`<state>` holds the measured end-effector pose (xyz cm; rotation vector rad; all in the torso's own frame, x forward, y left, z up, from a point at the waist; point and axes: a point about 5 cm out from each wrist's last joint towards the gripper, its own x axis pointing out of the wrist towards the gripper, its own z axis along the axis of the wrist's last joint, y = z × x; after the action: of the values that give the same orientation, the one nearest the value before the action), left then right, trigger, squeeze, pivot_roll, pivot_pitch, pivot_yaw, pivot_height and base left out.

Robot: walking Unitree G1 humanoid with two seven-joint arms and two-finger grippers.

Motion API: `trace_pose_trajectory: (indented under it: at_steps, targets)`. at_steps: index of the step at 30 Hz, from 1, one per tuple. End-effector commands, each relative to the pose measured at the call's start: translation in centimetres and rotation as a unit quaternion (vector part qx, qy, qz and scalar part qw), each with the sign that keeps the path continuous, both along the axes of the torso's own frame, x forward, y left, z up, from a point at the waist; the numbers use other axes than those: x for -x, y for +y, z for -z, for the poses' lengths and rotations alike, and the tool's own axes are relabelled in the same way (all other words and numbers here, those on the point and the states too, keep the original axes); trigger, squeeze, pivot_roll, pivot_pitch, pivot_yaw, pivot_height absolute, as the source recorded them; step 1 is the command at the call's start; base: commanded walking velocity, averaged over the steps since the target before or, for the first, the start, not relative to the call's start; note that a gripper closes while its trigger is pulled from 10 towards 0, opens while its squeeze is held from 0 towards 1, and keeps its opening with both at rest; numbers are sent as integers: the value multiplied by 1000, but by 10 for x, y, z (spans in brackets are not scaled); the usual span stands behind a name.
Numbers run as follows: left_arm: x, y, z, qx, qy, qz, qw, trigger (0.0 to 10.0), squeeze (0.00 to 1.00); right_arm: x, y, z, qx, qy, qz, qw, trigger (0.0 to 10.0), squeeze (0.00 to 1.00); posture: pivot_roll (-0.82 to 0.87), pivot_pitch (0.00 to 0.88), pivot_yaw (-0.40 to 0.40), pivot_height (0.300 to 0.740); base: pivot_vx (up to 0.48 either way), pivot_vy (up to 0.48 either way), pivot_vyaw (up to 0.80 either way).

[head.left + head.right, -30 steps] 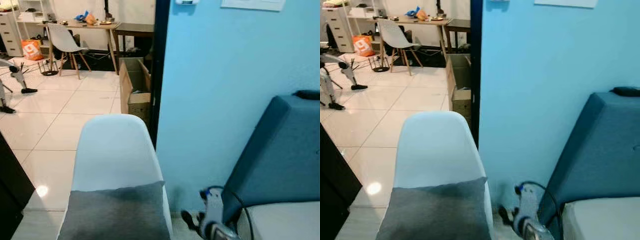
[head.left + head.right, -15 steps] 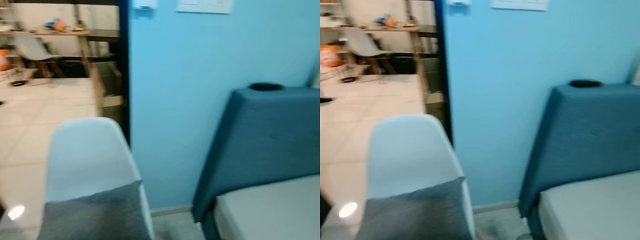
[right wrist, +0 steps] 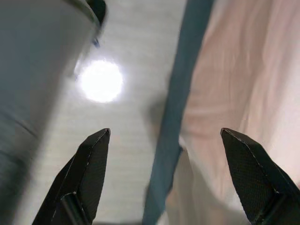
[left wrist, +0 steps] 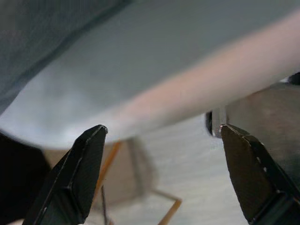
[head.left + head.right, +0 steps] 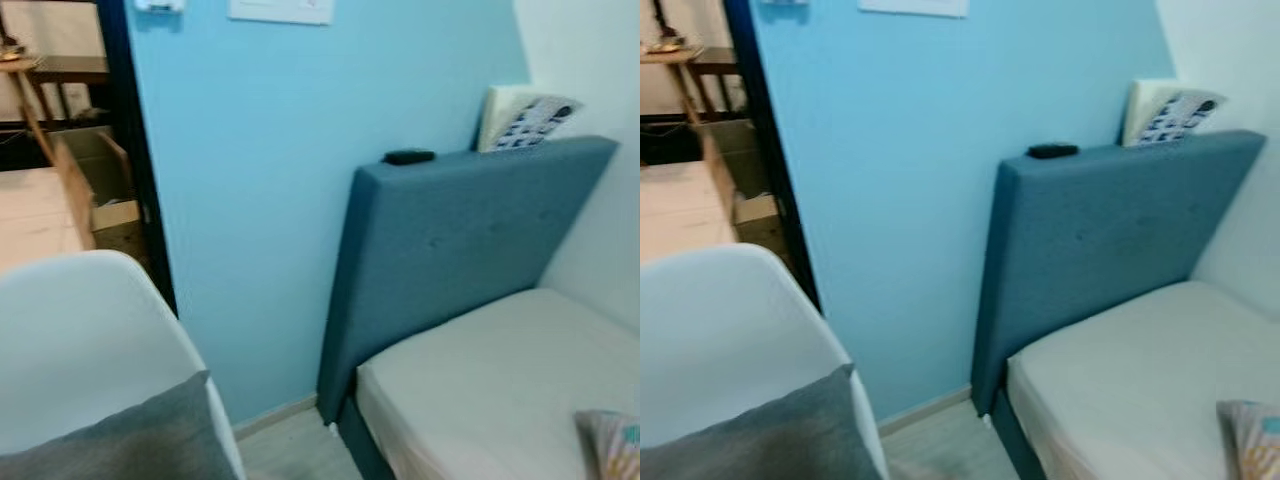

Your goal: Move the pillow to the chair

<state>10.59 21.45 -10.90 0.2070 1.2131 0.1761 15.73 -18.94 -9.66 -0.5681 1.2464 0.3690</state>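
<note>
At eight o'clock in the head view a grey pillow (image 5: 120, 440) lies on the seat of the white chair (image 5: 80, 340), propped against its backrest, as it did earlier, but the move is not done yet. A second, patterned pillow (image 5: 612, 445) peeks in at five o'clock on the bed (image 5: 480, 380); that one seems to be meant for the chair, so it is the next target.

At centre stands the blue wall (image 5: 260, 180), then the blue headboard (image 5: 450, 240) with a small black object (image 5: 408, 157) on top at one o'clock.

The left pincer (image 4: 161, 136) hangs with its fingers spread wide and nothing between them, next to the chair's pale shell with a wooden leg (image 4: 108, 164) beyond. The right pincer (image 3: 164, 136) is equally wide and unloaded, over the floor between the chair and the bed's edge.

To finish well, the robot should probably steady its head, then grasp the patterned pillow and bring it to the chair.
</note>
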Motion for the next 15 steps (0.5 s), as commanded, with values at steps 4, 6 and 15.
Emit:
trace_pose_trajectory:
  at_steps: [4, 6, 15]
  targets:
    - [6, -5, 3, 14, 13, 2, 1000, 10000, 0, 1, 4, 1, -2, 2, -11, 1000, 10000, 0, 101, 29, -85, 740, 0, 0, -750]
    - [3, -6, 2, 16, 9, 5, 1000, 10000, 0, 1, 5, 1, -3, -1, -10, 1000, 10000, 0, 101, 27, -84, 740, 0, 0, -750]
    - [2, -7, 2, 20, 7, 6, 1000, 10000, 0, 1, 5, 1, -6, -12, 5, 1000, 10000, 0, 98, 35, -90, 740, 0, 0, -751]
